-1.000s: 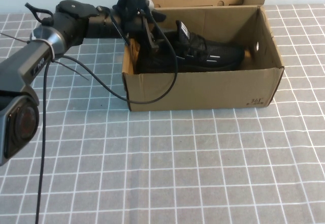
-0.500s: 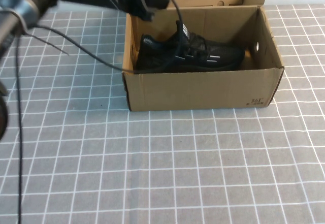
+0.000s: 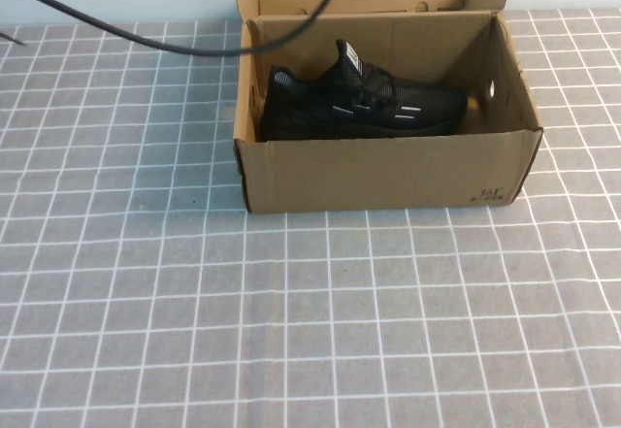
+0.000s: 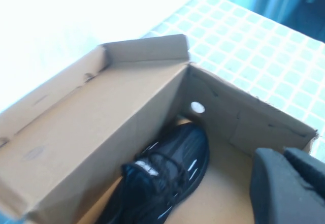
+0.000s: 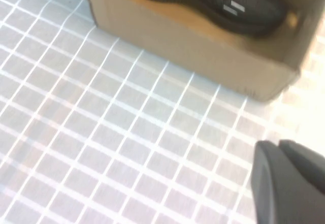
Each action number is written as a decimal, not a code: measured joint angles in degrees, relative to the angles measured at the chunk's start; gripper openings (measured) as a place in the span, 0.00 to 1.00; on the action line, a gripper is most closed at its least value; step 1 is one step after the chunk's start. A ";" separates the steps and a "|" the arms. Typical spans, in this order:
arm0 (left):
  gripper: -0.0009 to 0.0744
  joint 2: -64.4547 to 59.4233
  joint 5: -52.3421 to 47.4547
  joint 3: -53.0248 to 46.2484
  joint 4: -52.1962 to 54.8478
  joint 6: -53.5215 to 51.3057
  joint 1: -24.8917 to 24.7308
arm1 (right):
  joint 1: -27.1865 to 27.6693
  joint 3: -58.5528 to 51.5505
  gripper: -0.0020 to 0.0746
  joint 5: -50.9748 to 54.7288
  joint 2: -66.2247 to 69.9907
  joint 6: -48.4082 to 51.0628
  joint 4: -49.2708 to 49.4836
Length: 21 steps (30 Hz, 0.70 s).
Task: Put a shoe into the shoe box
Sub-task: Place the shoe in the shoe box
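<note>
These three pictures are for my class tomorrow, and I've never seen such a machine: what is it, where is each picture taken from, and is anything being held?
It is a two-armed table robot. The high view looks down on a grid-patterned cloth, where a black sneaker lies inside an open cardboard shoe box. The other two cameras ride on the wrists. The left gripper hangs above the box; the right gripper hangs over the cloth in front of it. Neither holds anything. A black cable crosses the far left.

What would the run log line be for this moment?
black knit sneaker: inside brown cardboard shoe box | left tool: above box, holding nothing | right tool: above checked table, holding nothing
</note>
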<state>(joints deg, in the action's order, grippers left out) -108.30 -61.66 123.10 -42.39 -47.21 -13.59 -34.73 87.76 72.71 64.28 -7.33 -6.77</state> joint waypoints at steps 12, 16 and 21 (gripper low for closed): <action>0.01 24.20 11.96 -26.52 5.12 4.87 0.00 | 0.00 -24.59 0.01 0.44 -35.19 -6.98 2.83; 0.01 38.74 21.84 -44.50 5.12 2.64 0.00 | 0.00 -29.77 0.01 -0.86 -43.65 -5.37 5.69; 0.01 59.87 35.34 -66.64 4.13 1.67 0.00 | 0.00 -37.73 0.01 -12.41 -52.04 -2.11 9.51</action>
<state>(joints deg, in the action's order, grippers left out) -48.43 -26.32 56.46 -38.26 -45.55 -13.59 -34.73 50.03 60.30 12.24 -9.44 2.74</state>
